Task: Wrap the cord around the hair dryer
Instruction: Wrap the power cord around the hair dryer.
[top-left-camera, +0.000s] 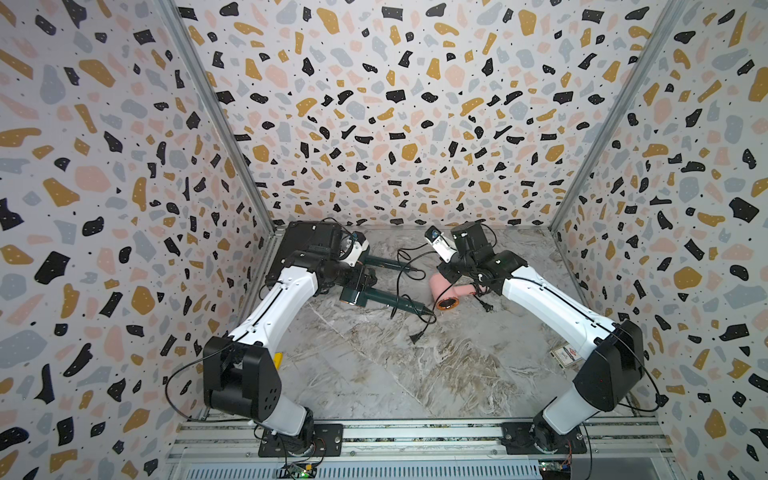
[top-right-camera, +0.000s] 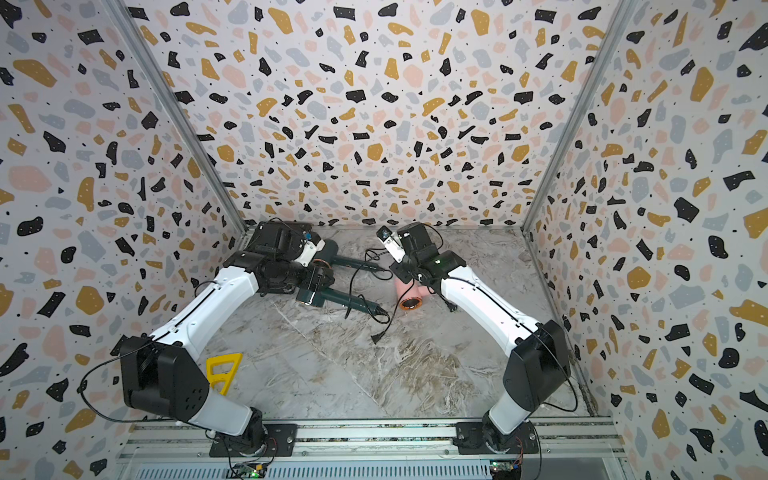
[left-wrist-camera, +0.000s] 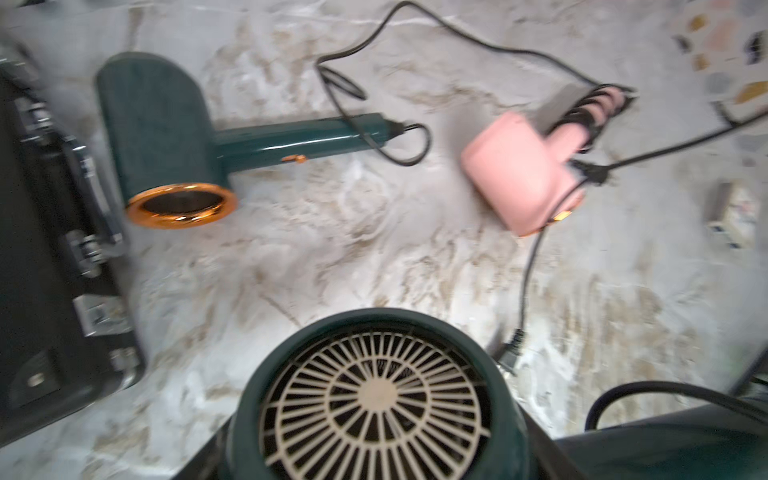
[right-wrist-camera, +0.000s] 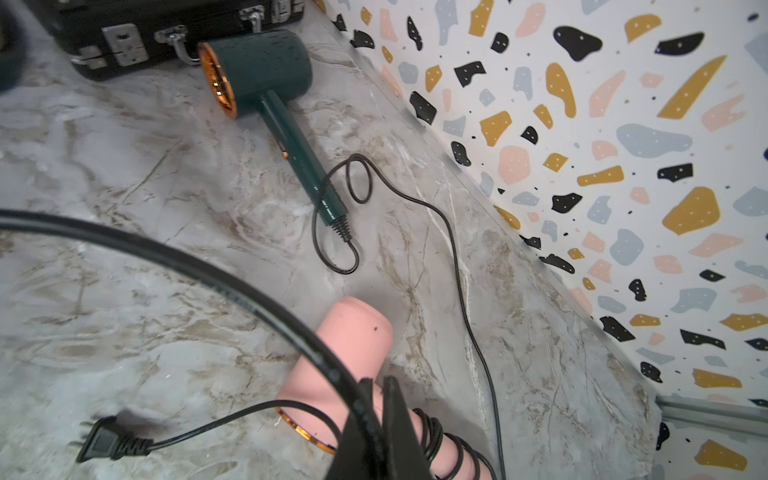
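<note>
My left gripper (top-left-camera: 359, 286) is shut on the barrel of a dark green hair dryer (top-left-camera: 386, 302). Its rear grille (left-wrist-camera: 376, 395) fills the near part of the left wrist view and hides the jaws. A pink hair dryer (right-wrist-camera: 349, 353) lies to the right, with black cord coils (right-wrist-camera: 432, 432) wound round its handle. My right gripper (right-wrist-camera: 376, 380) hangs just above that handle, shut on a black cord (right-wrist-camera: 208, 266) that arcs away to the left. I cannot tell which dryer this cord belongs to. A plug (right-wrist-camera: 104, 444) lies on the marble table.
A second green hair dryer (right-wrist-camera: 257, 66) lies near the back wall, and its loose cord (right-wrist-camera: 457, 266) trails past the pink one. A black case (top-left-camera: 299, 241) stands in the back left corner. A yellow piece (top-right-camera: 224, 370) is at the front left and a small card (top-left-camera: 565, 355) at the right.
</note>
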